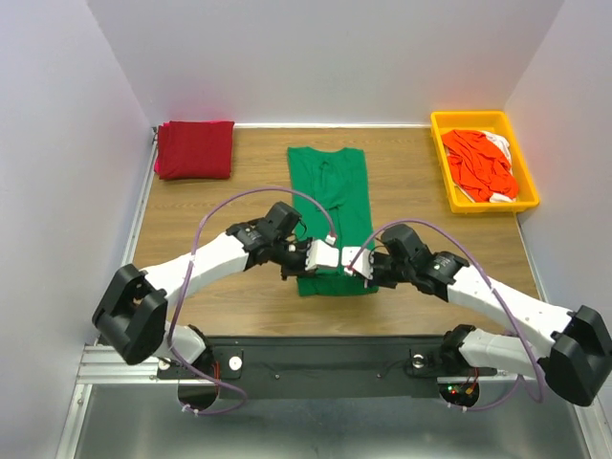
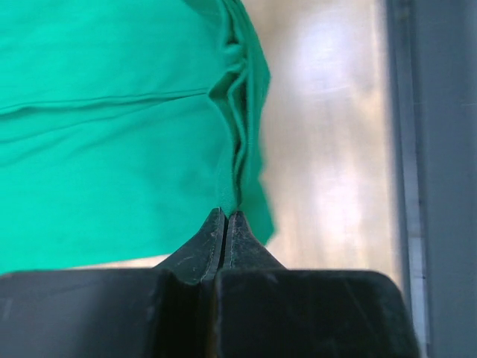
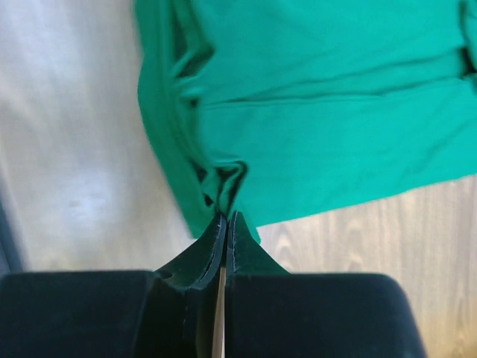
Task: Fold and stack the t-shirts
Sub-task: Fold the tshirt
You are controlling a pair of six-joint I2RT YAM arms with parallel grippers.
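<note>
A bright green t-shirt (image 1: pixel 330 191) lies in the middle of the table, folded into a long strip. Both grippers are low over its near hem. My left gripper (image 1: pixel 304 273) (image 2: pixel 225 215) is shut on the hem at the near left corner, where the green cloth (image 2: pixel 112 149) bunches into its tips. At the near right corner my right gripper (image 1: pixel 371 279) (image 3: pixel 226 216) is shut on a puckered fold of the same shirt (image 3: pixel 335 112). A dark red t-shirt (image 1: pixel 195 149) lies folded at the far left. Orange-red (image 1: pixel 478 163) and white (image 1: pixel 501 145) t-shirts lie crumpled in a tray.
The yellow plastic tray (image 1: pixel 442 153) stands at the far right corner. White walls close in the table on three sides. The table's near edge with a grey metal rail (image 2: pixel 432 179) runs just behind the grippers.
</note>
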